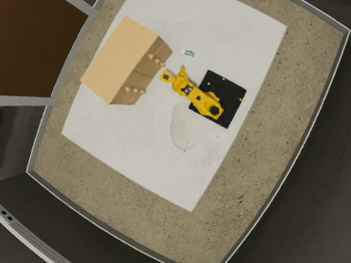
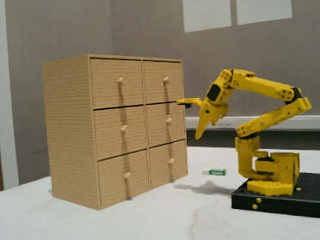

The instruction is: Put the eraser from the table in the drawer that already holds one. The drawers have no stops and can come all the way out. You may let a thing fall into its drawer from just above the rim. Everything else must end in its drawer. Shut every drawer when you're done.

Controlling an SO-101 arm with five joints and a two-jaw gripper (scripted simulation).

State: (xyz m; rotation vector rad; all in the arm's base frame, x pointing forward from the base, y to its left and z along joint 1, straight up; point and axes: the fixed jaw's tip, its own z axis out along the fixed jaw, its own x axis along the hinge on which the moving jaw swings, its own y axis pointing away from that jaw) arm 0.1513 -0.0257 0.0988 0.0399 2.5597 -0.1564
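Observation:
A tan chest of six drawers (image 2: 118,127) stands on the white mat, all drawers shut; it also shows from above (image 1: 124,59). A small white and green eraser (image 2: 214,171) lies on the mat right of the chest, also in the top view (image 1: 189,53). My yellow arm (image 2: 258,126) reaches from its black base toward the chest. My gripper (image 2: 193,113) is half open and empty, the wrist's square camera mount pointing at the right column near the seam between the top and middle drawers, the fingers pointing down. In the top view the camera mount is just off the chest's front.
The black base plate (image 1: 218,98) sits right of the chest. Each drawer has a small knob (image 2: 169,121). The mat lies on a sandy floor inside a grey-edged frame.

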